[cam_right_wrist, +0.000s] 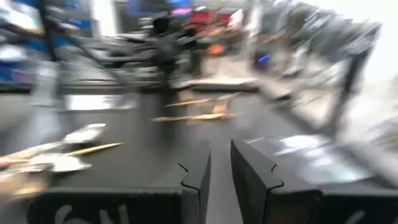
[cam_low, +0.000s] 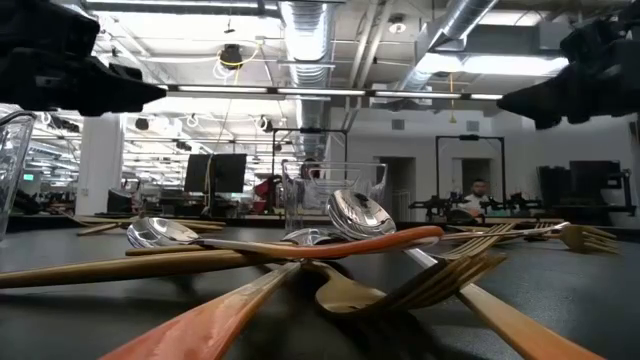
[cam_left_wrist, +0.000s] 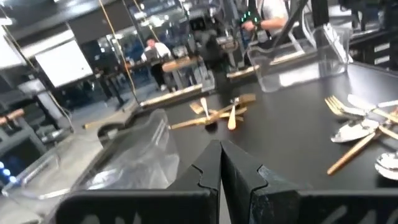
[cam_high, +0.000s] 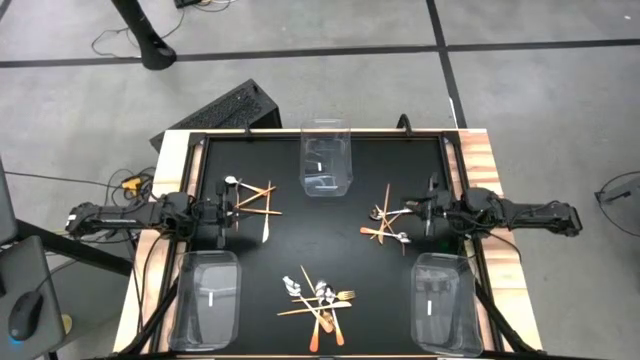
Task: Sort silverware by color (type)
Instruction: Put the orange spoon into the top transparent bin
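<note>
The silverware (cam_high: 320, 300) lies in three loose heaps on the black table (cam_high: 290, 215) (left, right, front centre), none in the clear bins (cam_high: 327, 160). The left gripper (cam_high: 221, 213) hangs clenched and empty beside the left heap; the right gripper (cam_high: 418, 214), fingers slightly parted and empty, hangs over the right heap.

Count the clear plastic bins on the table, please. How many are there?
3. One bin stands at the middle of the far edge, one at the near left corner, one at the near right corner. None seems hidden.
</note>
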Tool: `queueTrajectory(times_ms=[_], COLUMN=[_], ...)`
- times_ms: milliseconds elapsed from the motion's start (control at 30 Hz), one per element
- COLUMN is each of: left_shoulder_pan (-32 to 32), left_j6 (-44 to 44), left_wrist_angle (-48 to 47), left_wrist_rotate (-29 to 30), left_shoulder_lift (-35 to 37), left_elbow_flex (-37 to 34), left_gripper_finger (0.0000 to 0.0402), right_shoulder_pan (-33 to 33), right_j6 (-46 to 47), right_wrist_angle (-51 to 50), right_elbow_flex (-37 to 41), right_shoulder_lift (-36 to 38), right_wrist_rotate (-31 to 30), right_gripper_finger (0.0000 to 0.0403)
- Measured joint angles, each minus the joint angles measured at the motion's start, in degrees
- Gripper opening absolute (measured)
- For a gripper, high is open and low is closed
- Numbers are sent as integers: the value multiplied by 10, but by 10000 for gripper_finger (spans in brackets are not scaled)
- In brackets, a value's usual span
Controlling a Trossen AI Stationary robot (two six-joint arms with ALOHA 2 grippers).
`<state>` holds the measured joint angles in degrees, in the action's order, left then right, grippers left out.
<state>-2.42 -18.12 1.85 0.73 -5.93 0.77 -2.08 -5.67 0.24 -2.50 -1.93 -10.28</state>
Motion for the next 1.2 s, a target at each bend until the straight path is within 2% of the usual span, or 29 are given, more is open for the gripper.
queueTrajectory(times_ms=[67, 167, 233, 333, 433, 600, 733, 867, 1000, 1133, 1200], left_shoulder_pan=[-14, -30, -35, -36, -36, -36, -36, -36, -36, -36, -36], left_j6=[2, 18, 19, 47, 55, 70, 92, 105, 80, 83, 102], left_wrist_angle=[-5, 4, 31, 59, 55, 52, 51, 57, 92, 128, 138], left_wrist_rotate=[-2, -3, 0, 38, 60, 62, 96, 126, 155, 134, 118], left_shoulder_lift=[0, 0, -1, 0, -1, -1, -1, -1, -1, -18, -34], left_elbow_flex=[0, 2, -2, -2, -2, -3, -3, -3, -3, -4, -4], left_gripper_finger=[0, 0, 0, 0, 0, 0, 0, 0, 0, 13, 26], right_shoulder_pan=[-11, -27, -32, -38, -45, -57, -63, -63, -53, -37, -25], right_j6=[-26, -17, 25, 97, 154, 162, 162, 177, 230, 267, 273], right_wrist_angle=[18, 73, 96, 111, 144, 172, 198, 161, 71, 12, 19], right_elbow_flex=[0, 19, 21, 21, 21, 21, 20, 6, -7, -7, -2], right_shoulder_lift=[0, 0, 0, 0, 1, 1, 1, 0, 1, 0, -4], right_wrist_rotate=[-17, -18, -18, -18, -18, -27, -28, -21, -19, -35, -37], right_gripper_finger=[87, 87, 87, 87, 87, 87, 87, 87, 87, 87, 87])
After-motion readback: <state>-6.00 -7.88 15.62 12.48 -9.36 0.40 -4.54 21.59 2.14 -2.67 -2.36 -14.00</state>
